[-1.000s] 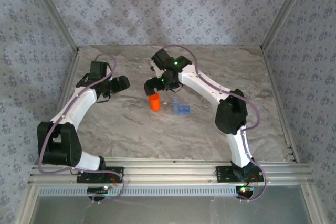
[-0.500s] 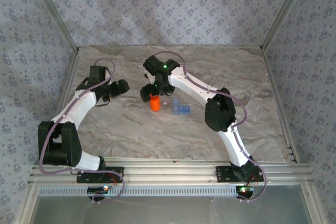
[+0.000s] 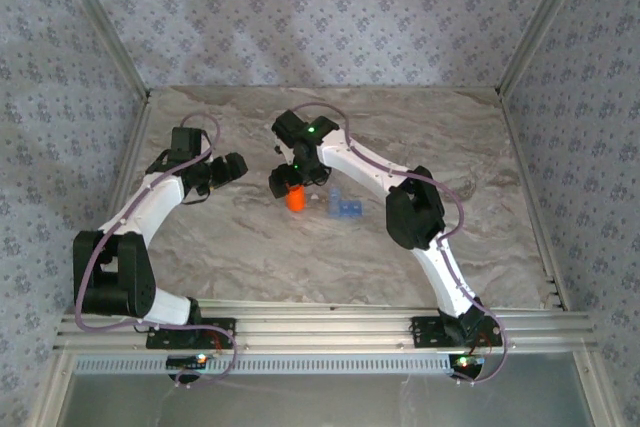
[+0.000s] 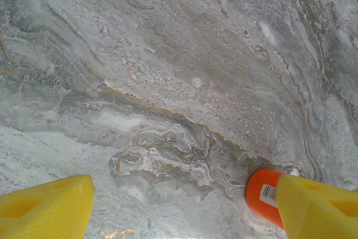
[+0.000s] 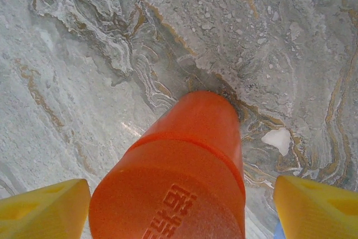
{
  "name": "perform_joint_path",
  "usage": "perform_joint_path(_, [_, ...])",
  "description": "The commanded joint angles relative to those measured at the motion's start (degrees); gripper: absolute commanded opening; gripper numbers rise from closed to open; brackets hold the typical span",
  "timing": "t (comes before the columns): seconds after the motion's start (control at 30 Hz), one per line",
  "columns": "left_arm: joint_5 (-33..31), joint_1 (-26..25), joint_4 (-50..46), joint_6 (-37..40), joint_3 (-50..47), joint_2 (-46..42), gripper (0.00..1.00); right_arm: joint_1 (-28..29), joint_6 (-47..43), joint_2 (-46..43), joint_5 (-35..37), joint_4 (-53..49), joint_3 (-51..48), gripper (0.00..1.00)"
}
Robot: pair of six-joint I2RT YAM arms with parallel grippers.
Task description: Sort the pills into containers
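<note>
Two sets of jaws stand spread: the right gripper [image 3: 285, 182] straddles an upright orange bottle [image 3: 295, 199] at centre frame, the blue pill box [image 3: 346, 208] just to its right, the left gripper [image 3: 235, 165] hovers further left; an off-centre squeeze could tip the bottle.

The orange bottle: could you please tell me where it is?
Top view: the orange bottle stands mid-table, left of the blue pill box, between the open fingers of the right claw.

Robot arms, white and black: two (left arm [image 3: 150, 202], right arm [image 3: 372, 162]).
Grippers: two (left gripper [image 4: 182, 211], right gripper [image 5: 179, 211]).
Yellow fingers [image 4: 47, 205]: four.
Orange cylindrical plastic bottle [image 3: 295, 198]: one, between right gripper's fingers.
Translucent blue plastic pill box [image 3: 345, 208]: one, near right gripper.
</note>
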Motion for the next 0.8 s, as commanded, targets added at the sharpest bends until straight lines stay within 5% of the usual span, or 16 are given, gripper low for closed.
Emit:
perform_joint_path(0.0, [1.13, 0.44, 0.84, -0.53, -0.57, -2.04, 0.85, 0.36, -0.59, 1.73, -0.82, -1.69, 1.63, 0.85])
perform_joint_path(0.2, [1.29, 0.45, 0.84, -0.65, -0.88, -2.24, 0.86, 0.27, -0.79, 2.01, -1.02, -1.4, 1.4, 0.79])
perform_joint_path(0.47, [2.9, 0.39, 1.34, 0.25, -1.17, -2.42, 0.88, -0.87, -0.79, 0.41, -3.25, -0.94, 1.4, 0.47])
perform_joint_path(0.77, [7.94, -1.91, 8.5, 2.47, -2.54, -3.24, 0.9, -6.76, 2.02, -6.43, -7.0, -2.3, 1.31, 0.44])
